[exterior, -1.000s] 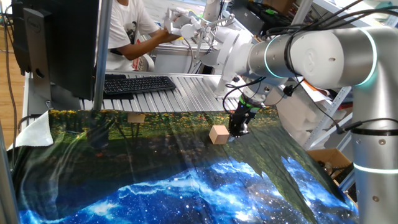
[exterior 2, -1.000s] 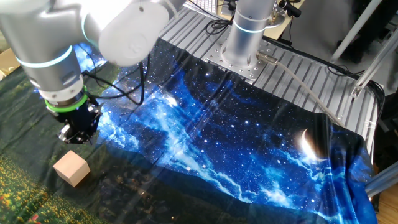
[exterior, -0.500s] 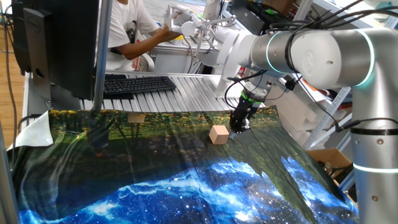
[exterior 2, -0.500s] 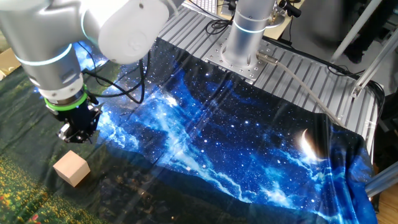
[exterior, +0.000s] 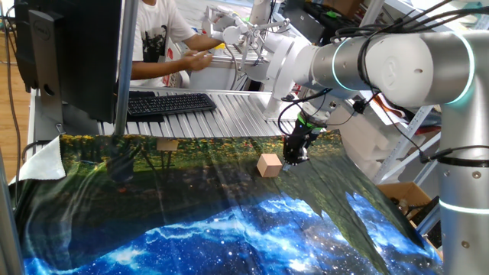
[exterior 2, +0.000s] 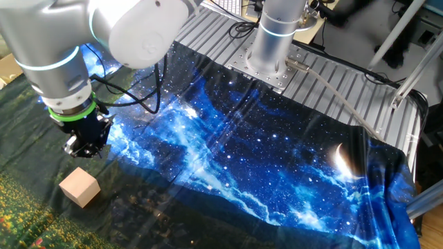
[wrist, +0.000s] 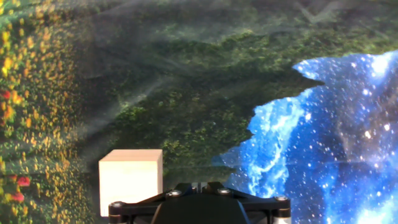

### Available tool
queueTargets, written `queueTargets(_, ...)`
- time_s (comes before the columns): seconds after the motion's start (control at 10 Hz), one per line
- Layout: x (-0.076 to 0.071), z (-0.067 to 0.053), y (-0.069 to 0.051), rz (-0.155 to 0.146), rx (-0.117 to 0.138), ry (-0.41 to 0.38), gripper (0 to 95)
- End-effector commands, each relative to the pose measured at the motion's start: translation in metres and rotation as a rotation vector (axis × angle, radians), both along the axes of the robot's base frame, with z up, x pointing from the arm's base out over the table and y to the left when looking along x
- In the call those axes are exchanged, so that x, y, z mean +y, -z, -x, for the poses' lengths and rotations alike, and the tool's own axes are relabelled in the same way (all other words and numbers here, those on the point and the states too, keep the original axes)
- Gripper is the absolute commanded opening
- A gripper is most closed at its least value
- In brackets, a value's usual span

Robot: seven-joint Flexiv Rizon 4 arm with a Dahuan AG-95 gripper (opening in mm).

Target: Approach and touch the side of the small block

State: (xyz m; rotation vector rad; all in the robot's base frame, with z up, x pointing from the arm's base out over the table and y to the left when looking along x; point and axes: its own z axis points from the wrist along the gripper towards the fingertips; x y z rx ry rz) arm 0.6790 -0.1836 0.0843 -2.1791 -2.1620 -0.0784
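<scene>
The small block (exterior: 268, 165) is a plain light tan cube on the printed cloth. It also shows in the other fixed view (exterior 2: 79, 187) and at the lower left of the hand view (wrist: 130, 180). My gripper (exterior: 293, 157) hangs just right of the block, its tip close beside the block's side with a small gap. In the other fixed view my gripper (exterior 2: 79, 148) is just above and behind the block. In the hand view the two fingertips (wrist: 193, 185) stand together, shut and empty.
A flatter tan piece (exterior: 166, 144) lies at the cloth's far edge. A keyboard (exterior: 168, 102) and a monitor (exterior: 72, 53) stand behind, with a person (exterior: 164, 38) beyond. A white cloth (exterior: 46, 162) lies at the left. The robot base (exterior 2: 271, 41) stands on the ribbed metal table.
My gripper has lifted slightly. The block has not moved. The person behind has moved an arm.
</scene>
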Motion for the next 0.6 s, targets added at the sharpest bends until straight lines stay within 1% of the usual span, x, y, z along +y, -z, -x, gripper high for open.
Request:
queueTargets(0.1, 0.0004, 0.0011, 0.0, 0.003, -0.004, 0.01, 0.0)
queueTargets(0.6, 0.0003, 0.001, -0.0001, 0.011, -0.003, 0.021, 0.0)
